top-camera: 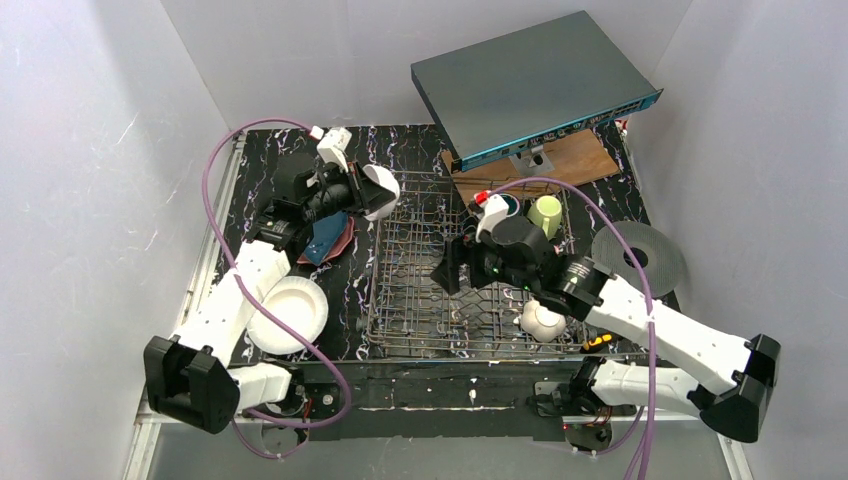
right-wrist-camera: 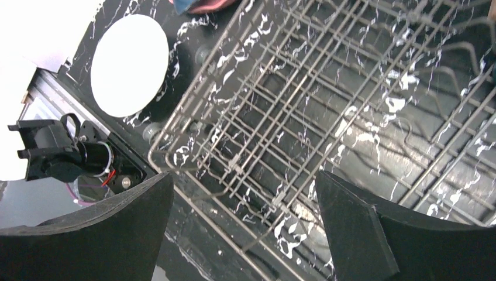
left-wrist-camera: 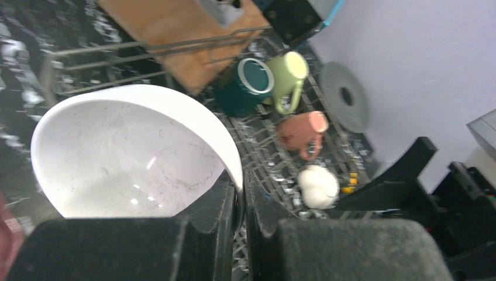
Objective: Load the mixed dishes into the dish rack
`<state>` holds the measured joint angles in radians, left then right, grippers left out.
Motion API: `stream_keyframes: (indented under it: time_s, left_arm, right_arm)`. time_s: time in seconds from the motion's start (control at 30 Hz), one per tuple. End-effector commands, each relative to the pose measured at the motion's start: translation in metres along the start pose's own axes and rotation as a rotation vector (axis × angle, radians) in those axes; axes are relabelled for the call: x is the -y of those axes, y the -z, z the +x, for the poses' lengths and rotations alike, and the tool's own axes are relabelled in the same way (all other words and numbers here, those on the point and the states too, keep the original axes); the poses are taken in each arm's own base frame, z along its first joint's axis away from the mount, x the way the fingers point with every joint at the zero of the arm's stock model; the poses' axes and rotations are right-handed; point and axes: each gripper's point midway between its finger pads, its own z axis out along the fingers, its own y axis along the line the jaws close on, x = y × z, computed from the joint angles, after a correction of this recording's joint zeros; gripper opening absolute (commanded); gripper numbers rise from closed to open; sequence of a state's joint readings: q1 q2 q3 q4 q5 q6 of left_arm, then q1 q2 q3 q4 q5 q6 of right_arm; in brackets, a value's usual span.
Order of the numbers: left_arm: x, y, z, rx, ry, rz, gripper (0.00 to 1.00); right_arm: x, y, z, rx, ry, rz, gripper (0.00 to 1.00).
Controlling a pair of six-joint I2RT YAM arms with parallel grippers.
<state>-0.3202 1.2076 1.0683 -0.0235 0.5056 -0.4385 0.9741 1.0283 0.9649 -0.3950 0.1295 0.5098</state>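
My left gripper (top-camera: 366,193) (left-wrist-camera: 241,202) is shut on the rim of a white bowl (top-camera: 385,188) (left-wrist-camera: 128,158), held tilted above the left far corner of the dish rack (top-camera: 440,300) (right-wrist-camera: 327,88). My right gripper (top-camera: 450,268) (right-wrist-camera: 243,193) hangs open over the middle of the rack, nothing between its fingers. A dark teal mug (top-camera: 506,205) (left-wrist-camera: 248,82), a light green mug (top-camera: 546,213) (left-wrist-camera: 289,76) and a salmon-pink mug (left-wrist-camera: 301,132) lie in the rack's far right part. A white cup lies near its right front.
A cream plate (top-camera: 288,313) (right-wrist-camera: 128,64) lies left of the rack. A dark blue plate (top-camera: 325,240) rests on a pink one (top-camera: 345,238) beneath my left arm. A grey disc (top-camera: 638,257) (left-wrist-camera: 345,96) lies right of the rack. A flat grey box (top-camera: 530,85) stands on a wooden board (top-camera: 565,160) behind.
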Motion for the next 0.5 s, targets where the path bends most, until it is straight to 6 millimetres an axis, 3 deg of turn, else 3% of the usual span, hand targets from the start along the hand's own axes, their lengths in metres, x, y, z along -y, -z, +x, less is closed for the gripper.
stream_keyframes:
  time_s: [0.0, 0.17, 0.47]
  left_arm:
    - [0.048, -0.002, -0.012, 0.039, 0.168, 0.269, 0.0]
    - [0.055, -0.011, -0.009, 0.017, 0.328, 0.338, 0.0]
    - [0.06, -0.023, -0.001, -0.04, 0.458, 0.4, 0.0]
  right_arm:
    - [-0.015, -0.005, -0.054, 0.146, 0.067, 0.019, 0.98]
    - [-0.02, -0.025, -0.085, 0.202, 0.074, 0.075, 0.98]
    - [-0.023, -0.063, -0.115, 0.276, 0.08, 0.167, 0.98]
